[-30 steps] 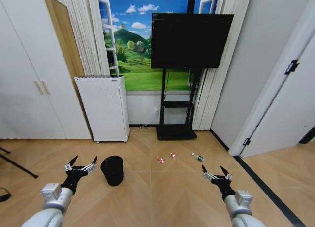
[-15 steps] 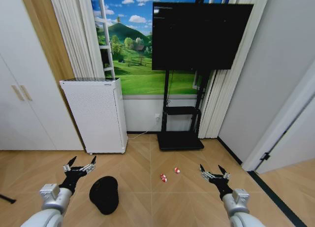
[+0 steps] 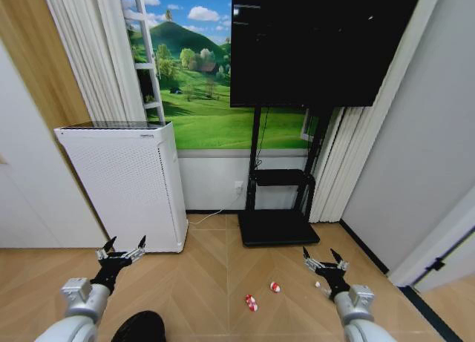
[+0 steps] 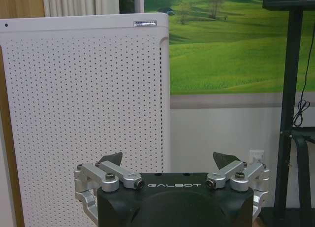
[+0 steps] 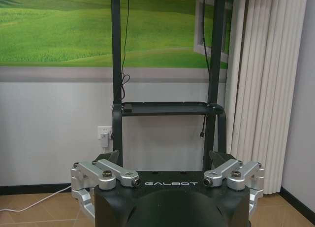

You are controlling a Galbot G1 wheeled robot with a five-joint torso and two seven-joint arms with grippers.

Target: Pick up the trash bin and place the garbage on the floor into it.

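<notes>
We have both grippers spread wide and carrying nothing: our left gripper (image 3: 120,251) hangs low on our left, our right gripper (image 3: 323,262) low on our right. The trash bin (image 3: 139,329) sits on the floor (image 3: 211,283) just below and slightly inboard of the left gripper, cut by the bottom edge of the head view, so we cannot tell how it is standing. Two red-and-white wrappers (image 3: 252,303) lie between the grippers, nearer the right one, and a small pale scrap (image 3: 318,285) shows just beside the right gripper's fingers; whether it is the bottle we cannot tell. The left wrist looks straight at a white perforated appliance (image 4: 83,118), the right wrist at a black screen stand (image 5: 167,109). We judge the bin light and fairly stiff, its mesh giving good purchase; the rim wall looks the best place to pinch. The wrappers look soft, crushable, nearly weightless, so a centred pinch from above should suit.
</notes>
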